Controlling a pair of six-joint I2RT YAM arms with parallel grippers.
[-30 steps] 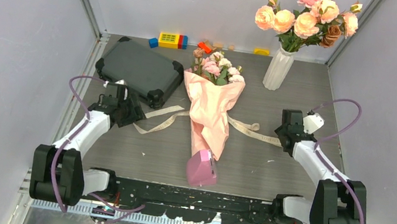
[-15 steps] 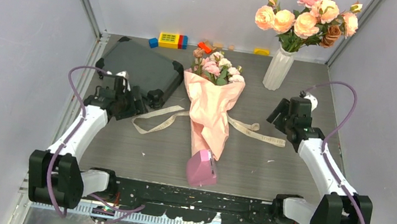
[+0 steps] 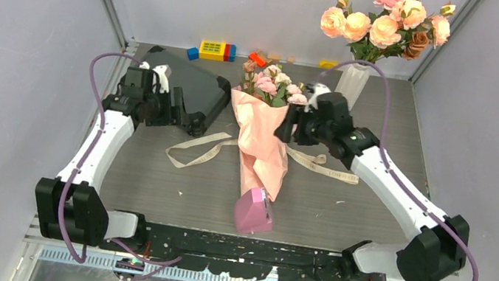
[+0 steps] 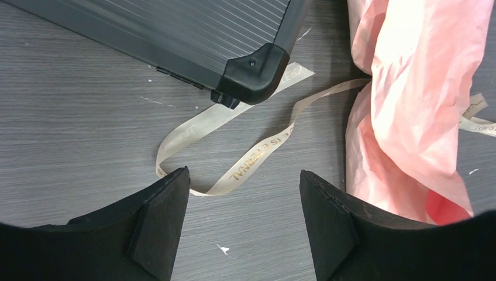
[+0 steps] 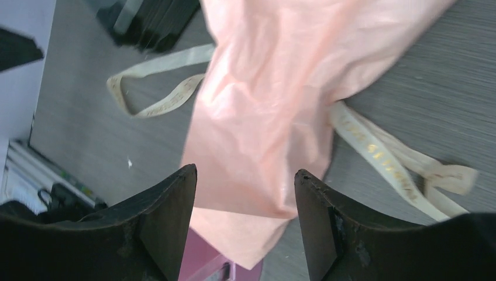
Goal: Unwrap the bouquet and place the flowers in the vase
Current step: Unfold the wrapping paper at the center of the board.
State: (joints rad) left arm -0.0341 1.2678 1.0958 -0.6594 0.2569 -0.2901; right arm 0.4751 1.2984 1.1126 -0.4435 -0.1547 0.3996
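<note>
- The bouquet [image 3: 261, 142] lies lengthwise down the middle of the grey worktop [image 3: 356, 208], still wrapped in its pale pink paper, its broad end toward the far wall.
- The flowers [image 3: 275, 85], small pink and cream roses on green stems, show at that open far end of the wrap.
- A pink wedge-shaped object [image 3: 253, 212] sits at the bouquet's narrow near tip.
- A beige ribbon [image 3: 194, 149] with gold lettering lies loose on the worktop, trailing out on both sides of the paper.
- The right hand [image 3: 287, 125] hangs just beside the bouquet's right edge, near the flower heads. Its wrist view shows the fingers [image 5: 169, 222] apart above the pink paper, holding nothing.
- The left hand [image 3: 181, 104] is over the near right corner of a black ribbed case [image 3: 196, 80], well left of the bouquet. Its fingers [image 4: 158, 228] are apart over a loop of ribbon, gripping nothing.
- The vase [image 3: 351, 81], white and ribbed, stands upright at the far right of the worktop, partly behind the right arm's cable, with peach-orange roses [image 3: 387, 23] in it.
- Coloured toy blocks [image 3: 213, 49] line the far wall.
</note>
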